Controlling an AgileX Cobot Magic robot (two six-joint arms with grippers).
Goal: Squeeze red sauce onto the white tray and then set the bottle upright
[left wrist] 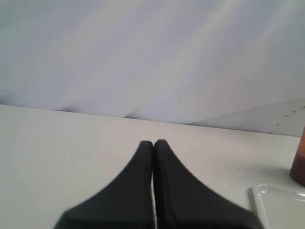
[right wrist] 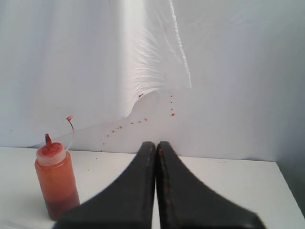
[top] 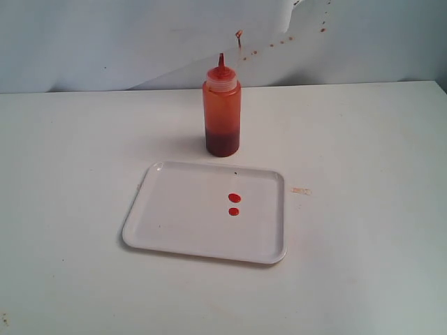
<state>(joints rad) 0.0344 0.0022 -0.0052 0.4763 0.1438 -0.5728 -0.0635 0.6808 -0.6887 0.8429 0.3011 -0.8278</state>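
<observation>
The bottle [top: 222, 115] stands upright on the table just behind the white tray [top: 181, 223], with dark red fill in its lower part and its red nozzle pointing up. Two small round drops of red sauce [top: 234, 198] lie on the tray, right of its middle. Neither arm shows in the exterior view. My left gripper [left wrist: 153, 142] is shut with nothing in it; a tray corner [left wrist: 279, 205] and the bottle's edge [left wrist: 299, 164] lie off to one side. My right gripper [right wrist: 156, 144] is shut and empty, well apart from the bottle [right wrist: 56, 181].
A white backdrop [top: 140, 42] rises behind the table and carries small red-brown specks [top: 283, 42]. A faint stain [top: 301, 190] marks the tabletop right of the tray. The table's right edge [right wrist: 286, 191] shows in the right wrist view.
</observation>
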